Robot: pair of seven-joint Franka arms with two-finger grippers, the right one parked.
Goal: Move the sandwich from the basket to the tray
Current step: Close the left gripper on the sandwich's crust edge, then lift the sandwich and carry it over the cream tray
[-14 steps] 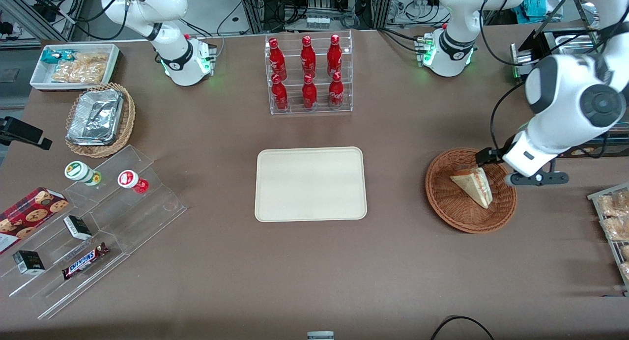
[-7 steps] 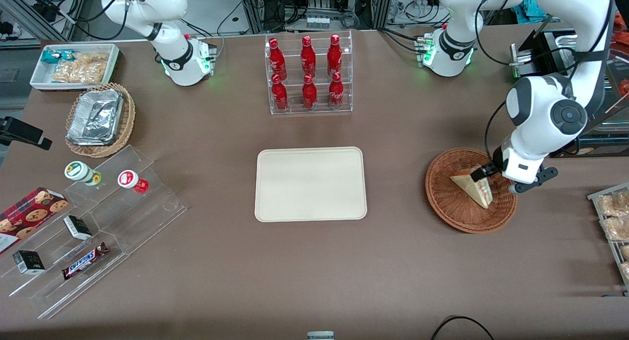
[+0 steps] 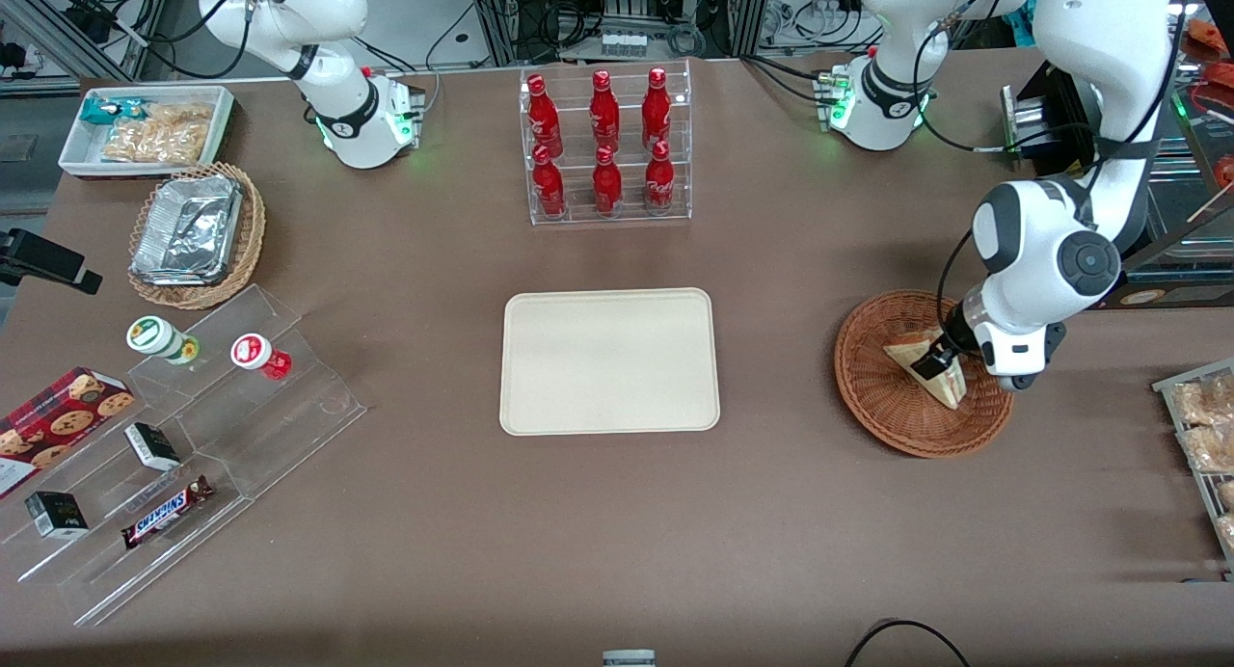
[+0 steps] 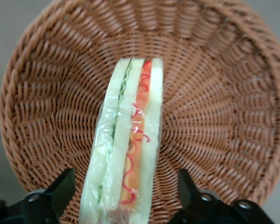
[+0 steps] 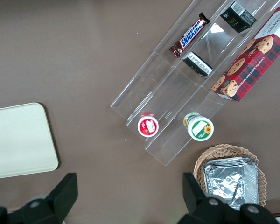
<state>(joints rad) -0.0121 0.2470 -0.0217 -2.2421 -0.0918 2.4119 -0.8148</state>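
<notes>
I see the brown desk [image 3: 443, 551] backed by cable-strewn equipment racks. My gripper [image 4: 123, 193] is down in the reddish wicker basket [image 3: 872, 412], its fingers [image 4: 60, 189] spread apart on either side of the wrapped sandwich [image 4: 128, 154], which lies inside the basket. The cream tray [image 3: 609, 360] sits at mid-desk, toward the parked arm's end from the basket.

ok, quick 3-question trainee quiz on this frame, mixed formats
1. True or false: the sandwich already lies on the tray.
2. The pincer is: A) open astride the sandwich, B) shut on a bottle, C) parked over the tray.
3. Fill in: the sandwich rests in the ___.

Key: 1 false; 2 A; 3 basket.
</notes>
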